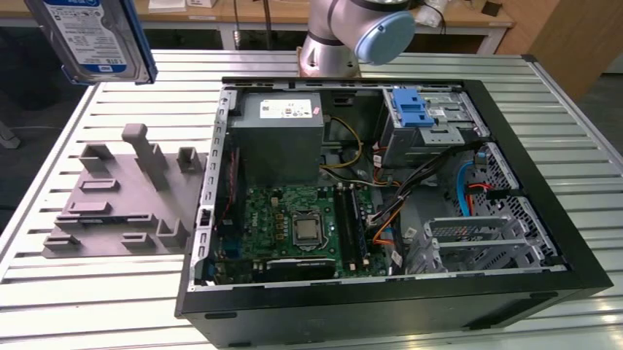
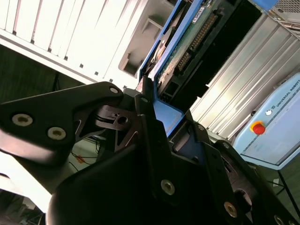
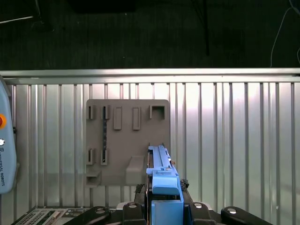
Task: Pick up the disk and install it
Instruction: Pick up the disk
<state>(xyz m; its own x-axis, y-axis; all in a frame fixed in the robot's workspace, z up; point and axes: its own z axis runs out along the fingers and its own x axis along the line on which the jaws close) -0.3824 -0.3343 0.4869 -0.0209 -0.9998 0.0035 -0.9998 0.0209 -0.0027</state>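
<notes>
The flat silver metal disk (image 1: pixel 93 36), white-and-blue labelled and framed in a blue plastic carrier, hangs high above the slatted metal table (image 1: pixel 87 292), clear of the grey slotted fixture board (image 1: pixel 117 197) and well apart from the open black computer case (image 1: pixel 389 306). In the first wrist view the black gripper (image 3: pixel 161 208) is clamped on the carrier's sides, the disk edge-on with free space around it

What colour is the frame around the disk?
The disk has a blue frame, clearest in the first wrist view.
</notes>
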